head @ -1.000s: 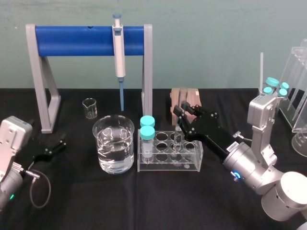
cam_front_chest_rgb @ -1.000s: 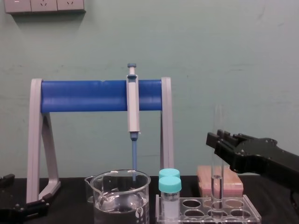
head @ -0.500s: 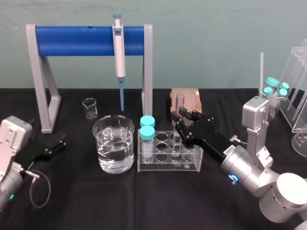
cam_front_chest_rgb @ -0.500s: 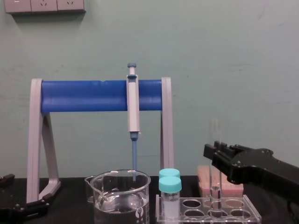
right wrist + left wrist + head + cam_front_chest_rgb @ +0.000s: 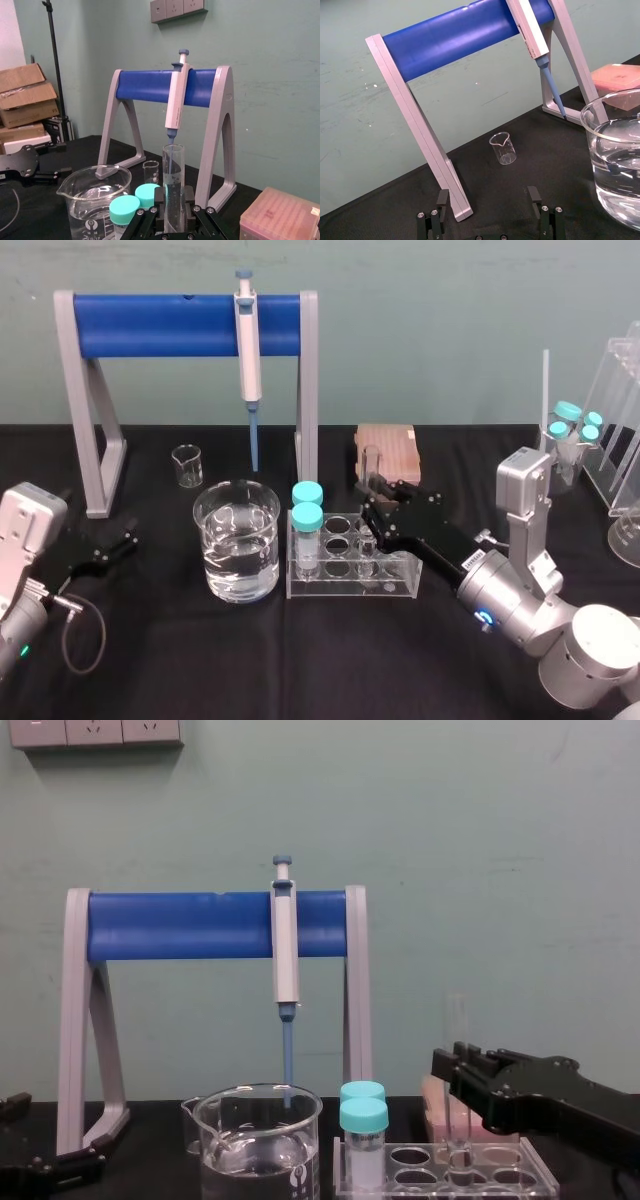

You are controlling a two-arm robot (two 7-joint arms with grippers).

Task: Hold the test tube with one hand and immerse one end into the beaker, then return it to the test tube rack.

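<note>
Black cloth (image 5: 300,660) covers the work surface. At the near left the left gripper (image 5: 118,543) lies parked, fingers spread wide. The right gripper (image 5: 375,502) reaches in low, clamped on the test tube (image 5: 172,170), which stands upright in a hole of the test tube rack (image 5: 395,582). Just beside the rack is the beaker (image 5: 238,550) (its white mark is unreadable).

blue-barred pipette stand (image 5: 185,324), pipette (image 5: 247,350) hanging on it, small beaker (image 5: 186,466), two teal-capped vials (image 5: 307,517), pink box (image 5: 395,445)

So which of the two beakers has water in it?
The wide beaker just left of the test tube rack; the small beaker behind it is empty.
</note>
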